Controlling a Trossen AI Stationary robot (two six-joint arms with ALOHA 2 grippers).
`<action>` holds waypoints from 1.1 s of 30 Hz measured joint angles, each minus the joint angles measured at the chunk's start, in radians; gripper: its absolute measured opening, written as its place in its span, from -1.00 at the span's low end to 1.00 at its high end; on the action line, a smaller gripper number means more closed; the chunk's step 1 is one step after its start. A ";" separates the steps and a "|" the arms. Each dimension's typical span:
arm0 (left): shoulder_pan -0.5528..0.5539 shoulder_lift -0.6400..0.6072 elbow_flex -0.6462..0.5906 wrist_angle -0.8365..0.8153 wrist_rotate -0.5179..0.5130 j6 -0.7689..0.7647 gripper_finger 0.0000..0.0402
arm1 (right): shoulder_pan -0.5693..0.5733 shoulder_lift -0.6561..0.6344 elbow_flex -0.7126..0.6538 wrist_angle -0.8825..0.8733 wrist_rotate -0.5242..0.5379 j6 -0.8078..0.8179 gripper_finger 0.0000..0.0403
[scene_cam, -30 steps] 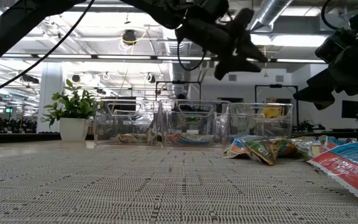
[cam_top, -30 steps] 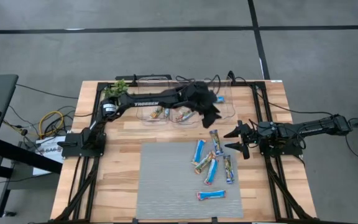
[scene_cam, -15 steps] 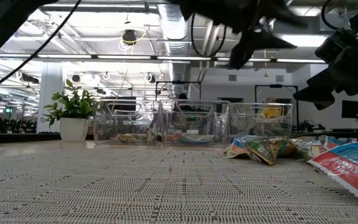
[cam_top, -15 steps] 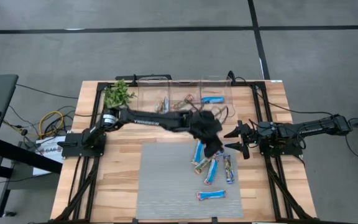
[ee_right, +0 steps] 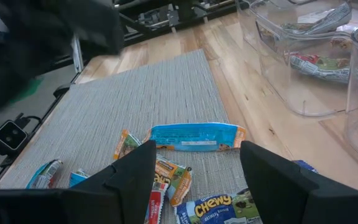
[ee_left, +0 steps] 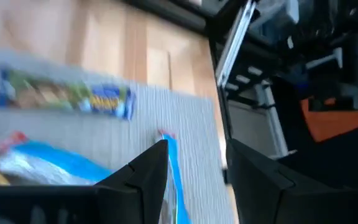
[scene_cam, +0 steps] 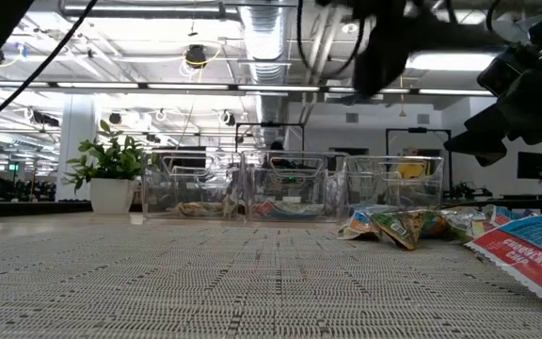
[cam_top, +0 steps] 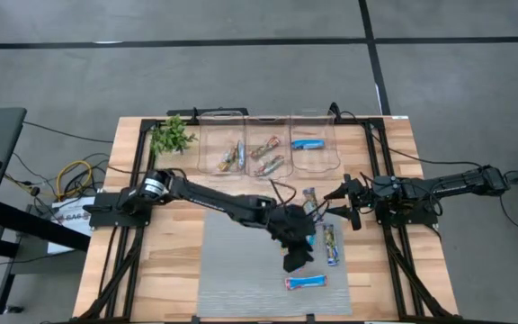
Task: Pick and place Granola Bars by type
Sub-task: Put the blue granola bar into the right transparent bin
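Several granola bars lie on the grey mat (cam_top: pixel 241 270): a blue-and-white one (cam_top: pixel 305 282) near the near edge, a multicoloured one (cam_top: pixel 331 243), another (cam_top: pixel 311 199) farther back, and more hidden under the left arm. My left gripper (cam_top: pixel 293 263) hangs open above this pile, high off the table in the low view (scene_cam: pixel 384 52). The left wrist view shows its fingers (ee_left: pixel 197 149) over a blue bar (ee_left: pixel 171 171), with a multicoloured bar (ee_left: pixel 67 98) beyond. My right gripper (cam_top: pixel 342 203) waits open at the mat's right edge, facing the bars (ee_right: pixel 194 137).
Three clear bins stand in a row at the far edge: the left (cam_top: pixel 223 155) and the middle (cam_top: pixel 268 155) hold multicoloured bars, the right (cam_top: pixel 315 151) a blue bar (cam_top: pixel 308 142). A green plant sprig (cam_top: pixel 171 137) sits left of them. Bare wood flanks the mat.
My left arm has swung from over the bins at the far edge toward the near edge and down over the pile of bars on the mat. The bins stand uncovered now. My right arm has kept still.
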 joint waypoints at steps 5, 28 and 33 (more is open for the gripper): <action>-0.019 -0.063 -0.303 0.343 0.073 -0.129 -0.23 | 0.000 0.000 0.000 0.000 0.000 0.000 0.12; -0.011 -0.958 -1.608 0.686 -0.126 -0.190 -0.23 | 0.000 0.000 0.000 0.000 0.000 0.000 0.12; 0.002 -1.107 -1.720 0.683 -0.155 -0.190 -0.23 | 0.000 0.000 0.000 0.000 0.000 0.000 0.12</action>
